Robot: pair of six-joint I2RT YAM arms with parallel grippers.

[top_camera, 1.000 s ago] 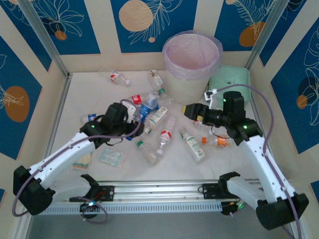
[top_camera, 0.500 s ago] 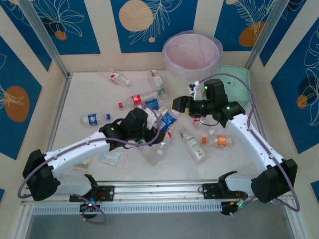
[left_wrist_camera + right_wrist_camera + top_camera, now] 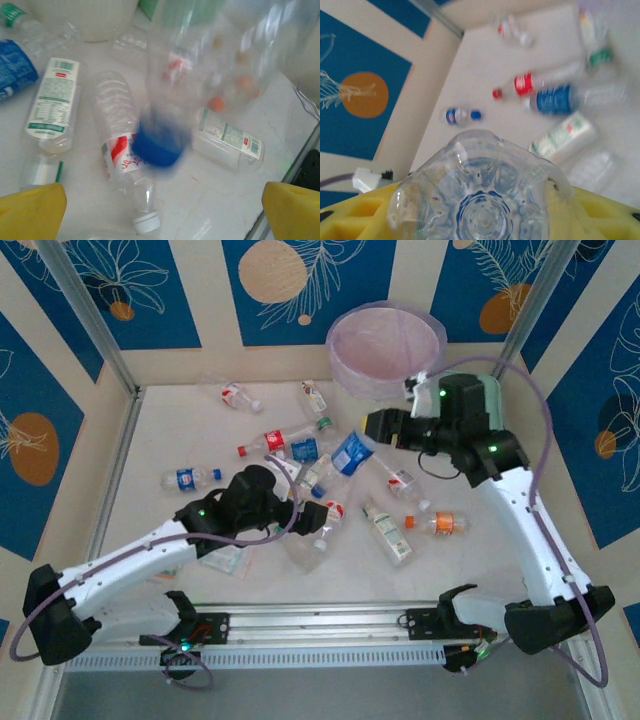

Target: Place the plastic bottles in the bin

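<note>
**Near field.** The left tool (image 3: 305, 512) is shown well above the counter (image 3: 170, 430). Its yellow fingers (image 3: 32, 207) are spread wide and nothing is clamped between them. In the left wrist view a blurred blue-capped bottle (image 3: 160, 150) is seen just ahead of them.

**Middle field.** Loose plastic bottles (image 3: 385, 525) are scattered over the counter, among them a red-labelled one (image 3: 275, 440) and an orange-capped one (image 3: 440, 523). Beyond these, the right tool (image 3: 372, 430) is closed on the base of a blue-labelled bottle (image 3: 350, 452), which is held clear of the counter.

**Far field.** The bin (image 3: 345, 375) stands at the back wall, just beyond the right tool.

**Step in hand.** This is judged to be the carrying of the held bottle to the bin. The next move calls for the bottle to be swung over the rim before the grip is let go. Many bottles are yet to be collected.
</note>
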